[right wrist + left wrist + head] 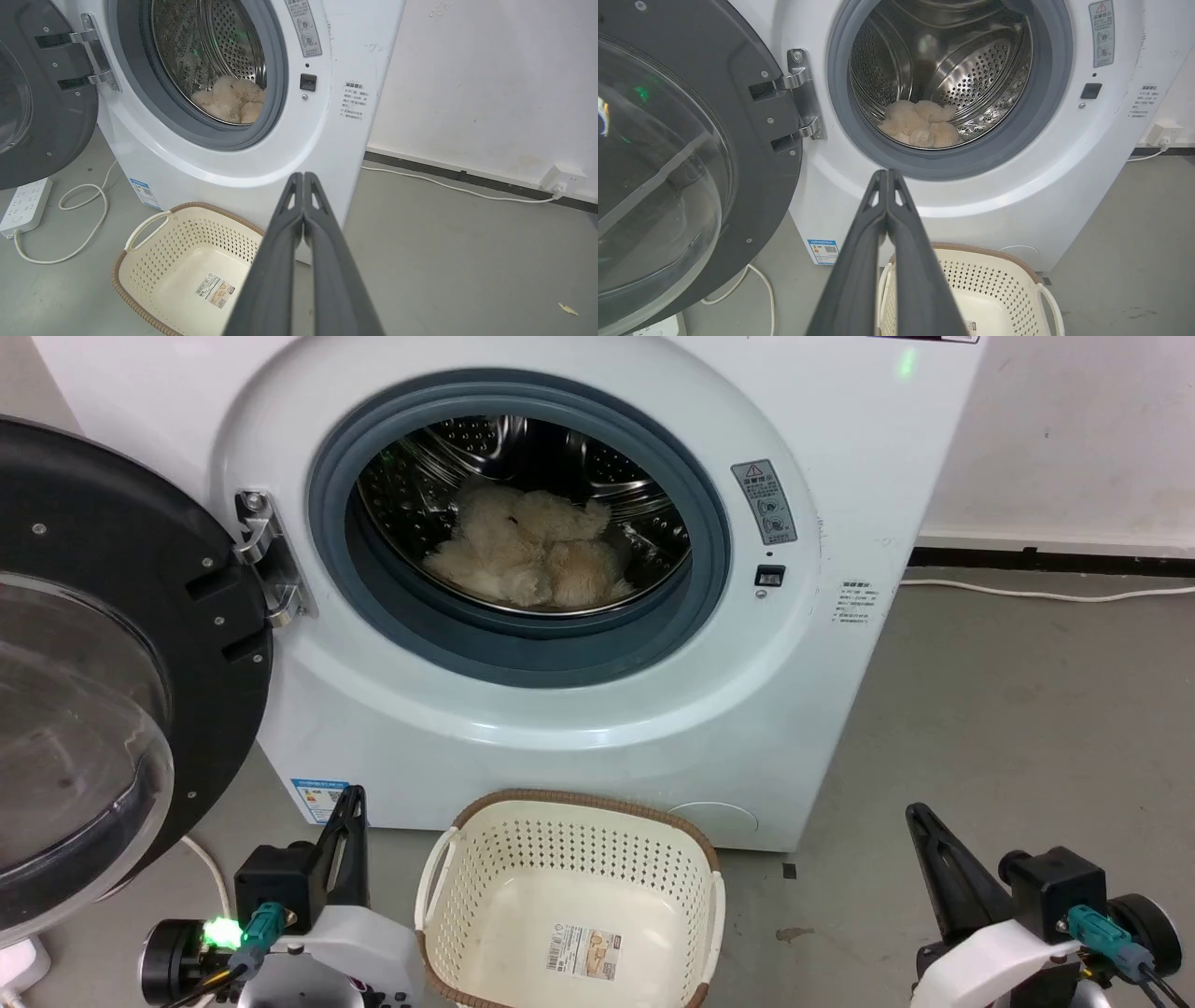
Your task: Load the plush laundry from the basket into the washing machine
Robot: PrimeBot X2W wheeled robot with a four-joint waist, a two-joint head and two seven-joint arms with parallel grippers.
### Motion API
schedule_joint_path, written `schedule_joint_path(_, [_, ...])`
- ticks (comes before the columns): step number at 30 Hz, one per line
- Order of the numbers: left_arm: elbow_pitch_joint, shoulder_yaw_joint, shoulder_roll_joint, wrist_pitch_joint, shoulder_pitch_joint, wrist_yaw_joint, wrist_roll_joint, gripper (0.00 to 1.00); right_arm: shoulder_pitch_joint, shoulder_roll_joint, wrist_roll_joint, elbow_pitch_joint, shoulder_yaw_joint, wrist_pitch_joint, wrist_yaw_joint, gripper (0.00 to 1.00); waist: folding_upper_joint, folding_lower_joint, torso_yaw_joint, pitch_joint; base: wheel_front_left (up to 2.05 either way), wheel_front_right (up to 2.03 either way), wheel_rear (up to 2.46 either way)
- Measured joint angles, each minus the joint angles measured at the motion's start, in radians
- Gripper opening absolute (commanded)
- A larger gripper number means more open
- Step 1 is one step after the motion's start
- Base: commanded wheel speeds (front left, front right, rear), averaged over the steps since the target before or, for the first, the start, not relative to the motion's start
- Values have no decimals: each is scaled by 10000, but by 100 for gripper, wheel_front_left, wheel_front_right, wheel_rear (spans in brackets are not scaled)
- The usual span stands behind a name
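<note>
Left gripper [887, 173] and right gripper [303, 176] flank the basket [579, 798], both closed, empty. Plush laundry [527, 555] lies beyond the basket, inside the washing machine [560, 737], nearer the left.

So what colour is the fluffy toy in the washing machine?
Cream-beige plush laundry, clearest in the head view.

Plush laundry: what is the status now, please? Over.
Left tool shut, holding nothing; right tool the same. Plush laundry lying in the washing machine drum; basket holds just its label. Door wide open.
</note>
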Motion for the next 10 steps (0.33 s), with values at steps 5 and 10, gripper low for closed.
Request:
schedule_joint_path(5, [0,-4,0,0,1,0,0,0,0,0,0,-2,2,0,0,0,0,0,0,0,0,0,0])
schedule_joint_path(10, [0,0,-2,0,2,0,0,0,0,0,0,-2,8,0,0,0,0,0,0,0,0,0,0])
